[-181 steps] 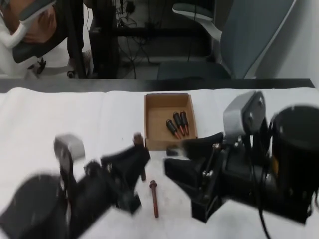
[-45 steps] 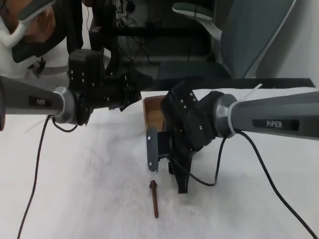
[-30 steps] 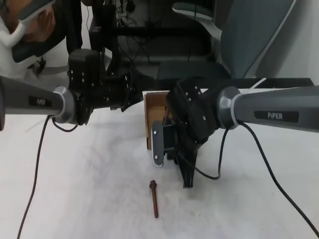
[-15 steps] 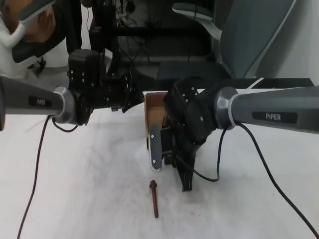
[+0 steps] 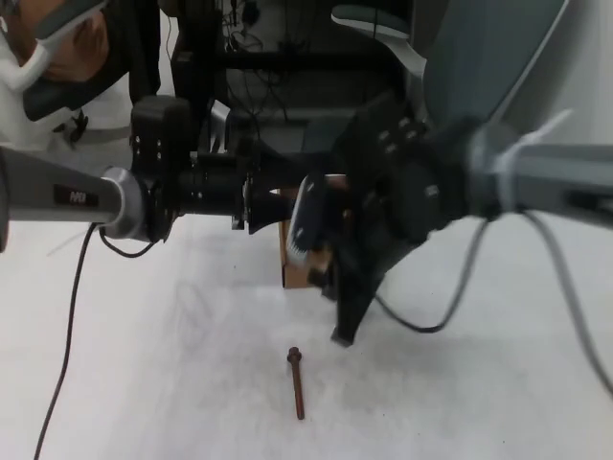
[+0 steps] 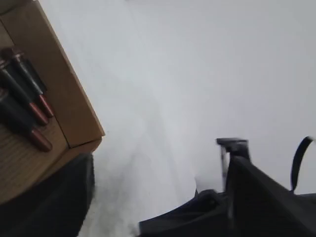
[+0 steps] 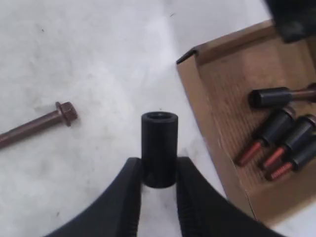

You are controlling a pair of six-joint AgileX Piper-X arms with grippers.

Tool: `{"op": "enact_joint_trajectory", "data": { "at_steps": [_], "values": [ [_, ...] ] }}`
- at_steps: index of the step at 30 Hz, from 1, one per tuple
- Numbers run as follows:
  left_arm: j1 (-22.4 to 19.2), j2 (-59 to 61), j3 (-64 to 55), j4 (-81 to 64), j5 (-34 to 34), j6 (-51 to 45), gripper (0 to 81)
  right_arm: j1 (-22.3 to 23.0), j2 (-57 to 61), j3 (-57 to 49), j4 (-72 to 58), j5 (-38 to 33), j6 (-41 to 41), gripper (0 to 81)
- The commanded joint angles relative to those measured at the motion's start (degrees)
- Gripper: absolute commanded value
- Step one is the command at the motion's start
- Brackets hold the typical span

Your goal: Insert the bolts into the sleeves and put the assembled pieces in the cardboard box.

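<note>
Right wrist view gives the detail: right gripper [image 7: 159, 170] fingers clamped on a smooth black cylindrical sleeve [image 7: 159, 140], bore open at the far end, held over the white surface [image 7: 98, 49]. Loose bolt [image 7: 34, 127], brown metal with a hex head, lies on the surface near the sleeve, not touching. High view shows the whole bolt [image 5: 297, 383], nearest the camera. Beyond it, the cardboard box [image 7: 197, 81] has a smooth floor and holds four assembled pieces [image 7: 276, 131]: black sleeves, coppery tips protruding. Left wrist view: left gripper [image 6: 158, 158] fingers spread wide, nothing between, just beside the box corner. Left arm [image 5: 77, 196] carries small white print, illegible.
</note>
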Motion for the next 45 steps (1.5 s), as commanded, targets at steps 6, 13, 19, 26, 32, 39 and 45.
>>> {"op": "enact_joint_trajectory", "data": {
  "at_steps": [6, 13, 19, 26, 32, 39, 45],
  "values": [
    [-0.1, -9.8, 8.0, 2.2, 0.3, 1.2, 70.0, -7.3, -15.0, 15.5, 0.2, -0.7, 9.0, 0.0],
    [-5.2, -20.4, 15.9, 26.7, -19.1, 16.4, 70.0, -8.1, -26.8, 25.4, 0.3, 1.4, 19.5, 0.0],
    [-16.9, -24.4, 15.7, 43.0, -55.1, 26.7, 70.0, -8.1, -32.7, 28.0, 0.1, 0.7, 21.7, 0.0],
    [-22.6, -24.3, 15.5, 48.2, -63.1, 17.2, 46.5, -8.1, -33.6, 28.0, 0.1, 0.7, 21.3, 0.0],
    [-22.6, -23.3, 15.5, 48.6, -65.8, 17.2, 46.5, -8.1, -33.6, 28.0, -0.4, -2.2, 21.3, 0.0],
    [-22.7, -18.7, 14.1, 48.2, -65.5, 13.8, 46.5, -8.1, -33.6, 28.0, -1.1, -3.7, 21.3, 0.0],
    [-22.7, -16.0, 12.1, 47.3, -66.1, 12.4, 44.8, -8.1, -33.6, 28.0, -1.1, -4.6, 21.3, 0.0]
  ]
}}
